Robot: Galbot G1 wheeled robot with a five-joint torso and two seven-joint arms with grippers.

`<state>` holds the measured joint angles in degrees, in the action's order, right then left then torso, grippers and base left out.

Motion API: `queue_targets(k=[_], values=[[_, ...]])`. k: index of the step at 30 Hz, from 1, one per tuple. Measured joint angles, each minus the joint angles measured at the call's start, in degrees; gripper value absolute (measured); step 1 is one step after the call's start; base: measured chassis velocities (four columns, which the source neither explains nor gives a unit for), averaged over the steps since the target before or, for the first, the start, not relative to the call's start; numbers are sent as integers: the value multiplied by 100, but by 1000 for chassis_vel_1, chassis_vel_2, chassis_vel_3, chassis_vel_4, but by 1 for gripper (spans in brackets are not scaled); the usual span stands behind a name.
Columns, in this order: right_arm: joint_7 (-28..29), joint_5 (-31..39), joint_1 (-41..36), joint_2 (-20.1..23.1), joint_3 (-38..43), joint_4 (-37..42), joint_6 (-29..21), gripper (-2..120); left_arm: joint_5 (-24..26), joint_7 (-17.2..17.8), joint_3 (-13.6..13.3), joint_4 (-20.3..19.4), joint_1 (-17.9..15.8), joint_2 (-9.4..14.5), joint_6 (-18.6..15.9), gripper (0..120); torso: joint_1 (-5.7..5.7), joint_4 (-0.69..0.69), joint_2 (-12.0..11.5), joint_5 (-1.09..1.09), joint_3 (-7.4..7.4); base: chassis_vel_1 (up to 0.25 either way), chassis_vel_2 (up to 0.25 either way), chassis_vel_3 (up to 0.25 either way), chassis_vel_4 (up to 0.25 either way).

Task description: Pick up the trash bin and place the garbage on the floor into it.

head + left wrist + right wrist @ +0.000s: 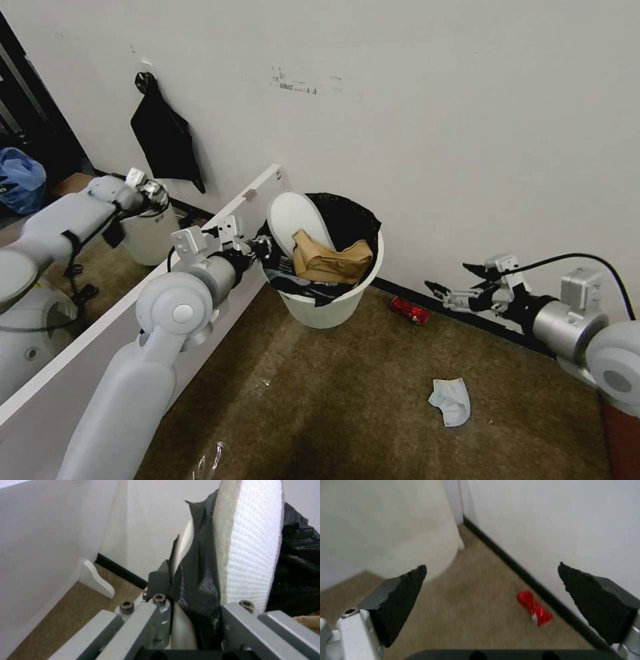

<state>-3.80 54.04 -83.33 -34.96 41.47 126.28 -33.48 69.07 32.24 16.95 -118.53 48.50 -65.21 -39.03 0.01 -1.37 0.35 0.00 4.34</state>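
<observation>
The trash bin (330,303), white with a black bag over its rim, stands by the wall on the carpeted floor (347,400). It holds a white slipper (293,217) and tan crumpled paper (330,261). My left gripper (260,250) is shut on the bin's left rim. The left wrist view shows its fingers (158,582) clamping the black bag (196,580) beside the slipper (253,542). My right gripper (453,285) hangs open to the right of the bin, above a crushed red can (409,310) by the skirting. The can (535,607) lies beyond the open pads (403,597). A crumpled white tissue (450,400) lies nearer me.
A white-framed panel (220,220) runs along the left, with my left arm beside it and a pale bucket (150,237) beyond it. A black bag (163,137) hangs on the wall. Clear plastic (210,460) lies at the near edge. A black skirting strip (467,317) lines the wall.
</observation>
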Motion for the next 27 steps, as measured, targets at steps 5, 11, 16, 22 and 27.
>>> queue_targets(k=[5,11,16,22,27], values=[[-122,-246,-201,-18,-225,-372,4,100,0,-7,-10,-3,-13,-26,0,4,0,0,0,0,0,0,0,0,0],[-283,-639,-207,-196,-605,-932,87,100,0,-11,-11,-20,7,-26,0,4,0,0,0,0,0,0,0,0,0],[-347,-921,-171,-371,-913,-1361,159,100,1,-14,17,-60,49,-18,0,4,0,0,0,1,0,0,0,0,0],[-484,-1334,-112,-664,-1204,-1938,321,100,14,-14,63,-99,108,-5,0,4,0,0,0,0,0,0,0,0,0],[-545,-1510,7,-862,-1375,-2287,427,100,21,-9,65,-121,123,-3,0,4,0,0,0,0,0,0,0,0,0]])
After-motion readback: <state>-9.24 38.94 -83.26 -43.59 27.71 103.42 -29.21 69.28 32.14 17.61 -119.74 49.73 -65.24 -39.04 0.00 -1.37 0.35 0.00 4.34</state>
